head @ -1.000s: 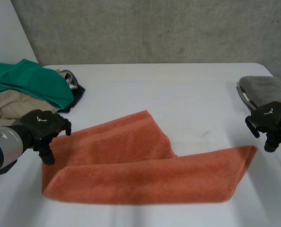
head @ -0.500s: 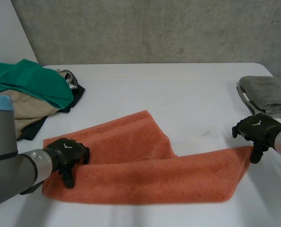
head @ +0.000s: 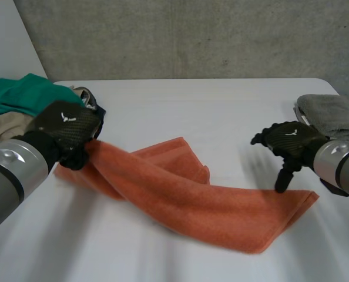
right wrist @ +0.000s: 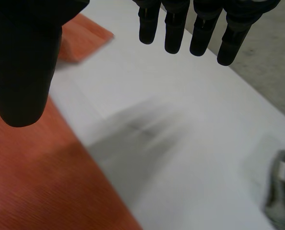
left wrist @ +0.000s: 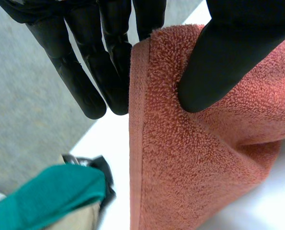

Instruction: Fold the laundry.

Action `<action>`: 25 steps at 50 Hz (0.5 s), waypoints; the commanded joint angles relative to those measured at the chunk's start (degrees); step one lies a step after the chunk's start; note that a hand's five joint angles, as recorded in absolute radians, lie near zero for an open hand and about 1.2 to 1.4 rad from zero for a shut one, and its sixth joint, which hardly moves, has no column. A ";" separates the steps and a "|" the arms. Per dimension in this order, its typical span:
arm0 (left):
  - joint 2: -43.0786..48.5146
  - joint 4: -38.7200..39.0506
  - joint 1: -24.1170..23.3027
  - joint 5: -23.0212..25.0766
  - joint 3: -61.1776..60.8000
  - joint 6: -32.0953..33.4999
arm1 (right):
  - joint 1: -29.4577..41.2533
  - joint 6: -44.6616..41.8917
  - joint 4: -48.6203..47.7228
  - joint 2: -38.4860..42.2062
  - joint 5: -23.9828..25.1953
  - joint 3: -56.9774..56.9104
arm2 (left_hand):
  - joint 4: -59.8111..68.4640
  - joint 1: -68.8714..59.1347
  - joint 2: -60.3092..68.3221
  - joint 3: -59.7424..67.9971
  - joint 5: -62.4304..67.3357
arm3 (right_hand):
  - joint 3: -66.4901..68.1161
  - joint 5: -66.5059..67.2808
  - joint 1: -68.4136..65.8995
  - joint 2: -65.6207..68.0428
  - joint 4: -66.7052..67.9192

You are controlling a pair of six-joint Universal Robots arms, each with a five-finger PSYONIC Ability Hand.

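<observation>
One orange towel (head: 186, 200) is being handled on the near half of the white surface (head: 180, 111). Its end toward the left edge is being pinched between the thumb and straight fingers of the left hand (head: 66, 126) and held up off the surface, just beside the pile of unfolded clothes (head: 22, 100) (green on top, beige beneath) at the far left corner. The rest is lying rumpled, trailing toward the right edge, where a grey folded cloth (head: 333, 114) is resting. The right hand (head: 289, 141) is being held over that trailing end, fingers spread and gripping nothing. The step in hand is judged to be taking up both ends. Next, the loose end is probably needing to be grasped near its corner, so the towel can be drawn taut.
</observation>
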State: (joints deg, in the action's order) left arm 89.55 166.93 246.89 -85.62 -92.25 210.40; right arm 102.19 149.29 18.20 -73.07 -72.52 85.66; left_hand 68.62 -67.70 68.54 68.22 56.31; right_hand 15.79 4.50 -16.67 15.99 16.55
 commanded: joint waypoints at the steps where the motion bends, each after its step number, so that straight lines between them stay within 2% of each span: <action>1: -2.28 -0.29 -1.85 -0.95 1.81 0.98 | 5.21 7.32 5.70 5.29 0.71 -4.45 | 11.38 -12.30 11.46 11.78 13.69 | -0.24 1.05 1.12 -0.45 -1.00; 13: -5.35 -0.03 -2.55 -2.01 4.80 0.45 | 10.31 16.82 0.53 12.42 0.27 -4.71 | 11.38 -12.30 11.46 11.78 13.69 | 16.07 17.36 -15.19 15.86 15.31; 16: -5.27 0.24 -2.03 -1.75 4.98 0.36 | 10.75 18.22 -1.76 14.18 -0.69 -5.33 | 11.38 -12.30 11.46 11.78 13.69 | 30.15 31.44 -29.27 29.95 29.39; 17: -5.18 0.76 -1.59 -1.66 5.15 0.27 | 10.83 18.75 -2.90 14.79 -1.22 -6.28 | 11.38 -12.30 11.46 11.78 13.69 | 49.53 50.82 -48.64 49.32 48.76; 18: -5.18 1.29 -1.32 -1.40 5.32 0.19 | 10.84 18.84 -3.60 15.06 -1.31 -6.99 | 11.38 -12.30 11.46 11.78 13.69 | 63.38 64.66 -62.49 63.17 62.61; 20: -4.83 3.30 -0.71 -0.70 5.94 0.01 | 10.83 19.54 -5.01 15.50 -1.31 -8.66 | 11.38 -12.30 11.46 11.78 13.69 | 64.21 65.50 -63.33 64.01 63.45; 21: -3.17 7.32 0.77 0.61 7.33 -0.43 | 11.10 20.33 -6.06 16.02 -1.22 -11.02 | 11.38 -12.30 11.46 11.78 13.69 | 64.21 65.50 -63.33 64.01 63.45; 25: 3.07 15.07 3.07 3.52 12.43 -0.69 | 11.80 21.56 -8.62 16.90 -2.45 -19.89 | 11.38 -12.30 11.46 11.78 13.69 | 64.21 65.50 -63.33 64.01 63.45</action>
State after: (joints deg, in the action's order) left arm 85.65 171.43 246.55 -85.98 -85.65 210.32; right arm 113.30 169.10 13.28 -57.45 -73.78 76.25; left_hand 68.66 -67.70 68.64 68.29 56.31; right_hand 67.72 57.00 -64.73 67.71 68.37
